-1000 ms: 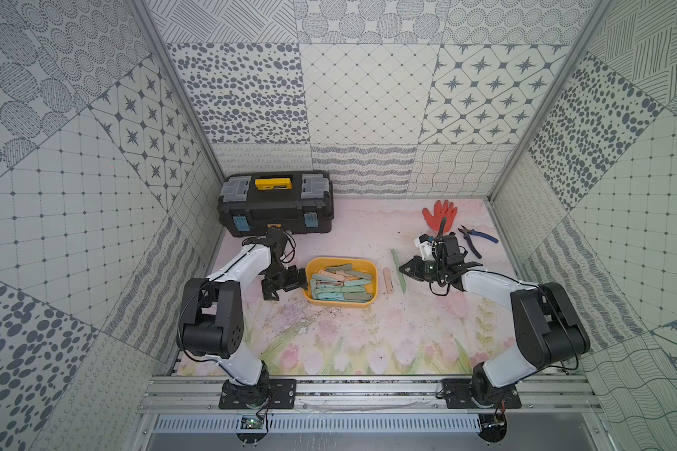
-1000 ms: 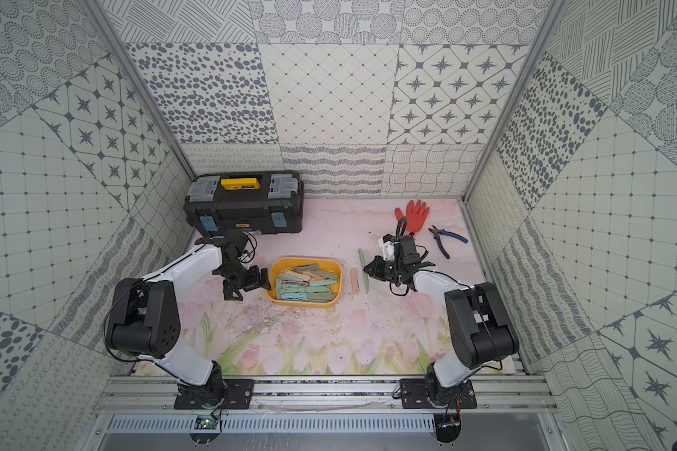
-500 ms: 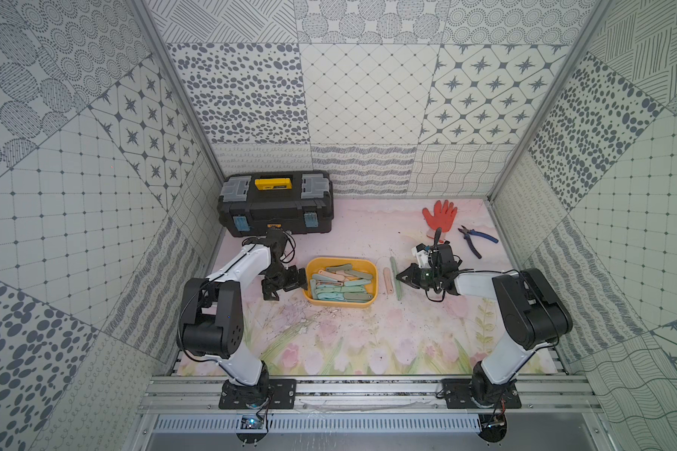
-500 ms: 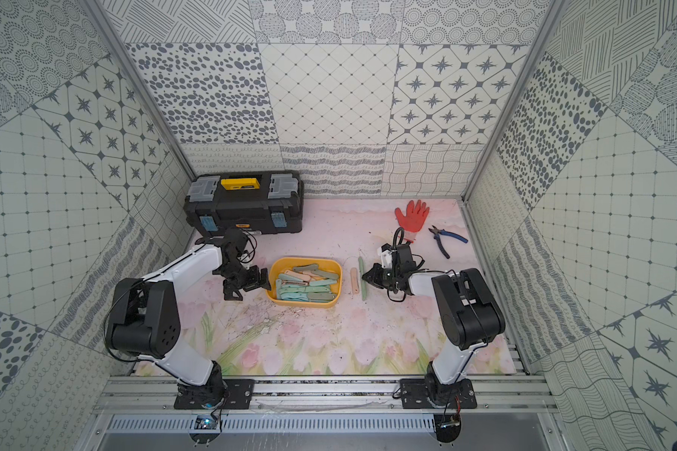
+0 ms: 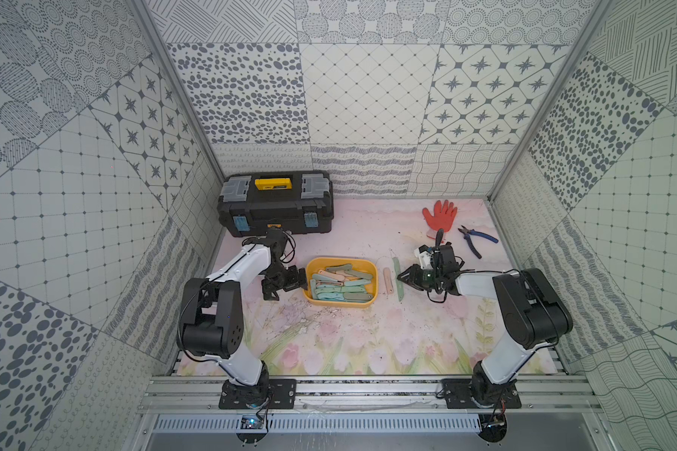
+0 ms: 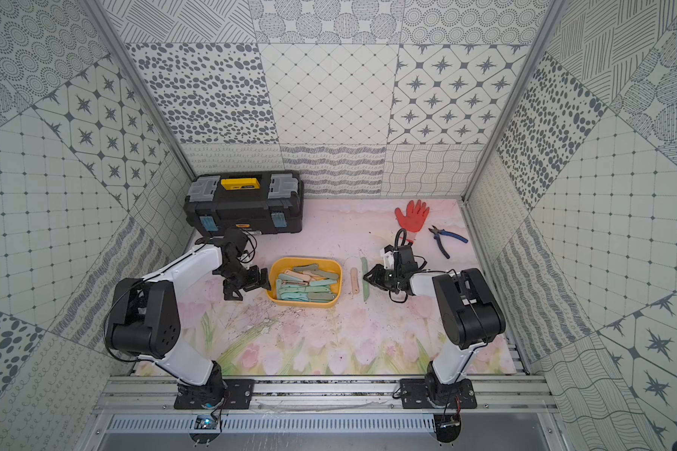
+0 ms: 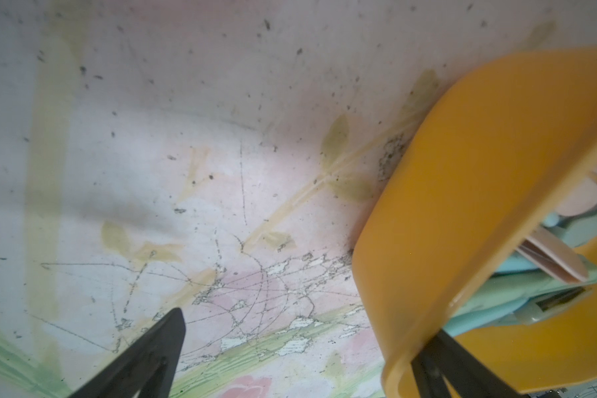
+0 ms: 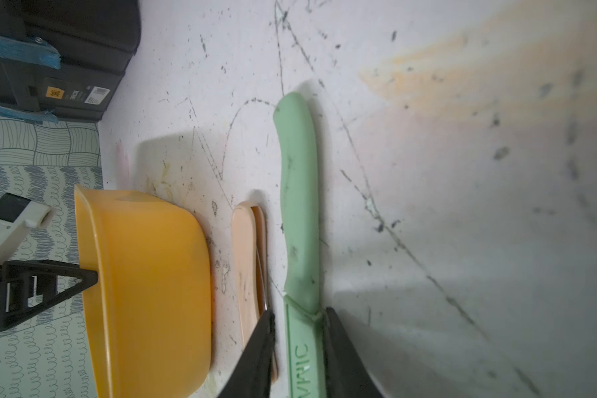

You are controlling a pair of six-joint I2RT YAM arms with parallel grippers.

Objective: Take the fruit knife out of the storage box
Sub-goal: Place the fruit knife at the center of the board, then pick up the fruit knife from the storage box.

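Observation:
The yellow storage box (image 5: 342,259) (image 6: 305,259) sits mid-mat and holds several teal and peach fruit knives (image 5: 341,285). To its right a green fruit knife (image 5: 397,279) (image 8: 299,193) lies flat on the mat beside a peach folding knife (image 5: 386,280) (image 8: 245,258). My right gripper (image 5: 401,278) (image 8: 300,312) is low over the green knife. Its jaws stand on either side of the knife, slightly apart, with a thin gap on one side. My left gripper (image 5: 290,287) (image 7: 300,327) is wide open at the box's left end (image 7: 462,172), one finger at the rim.
A black toolbox (image 5: 276,209) with a yellow handle stands at the back left. A red glove (image 5: 439,214) and blue-handled pliers (image 5: 475,240) lie at the back right. Patterned walls close in the mat on three sides.
My right arm has moved towards the front with the green knife and set it down on the mat, and its jaws have parted a little from shut. The left arm and the box have stayed put.

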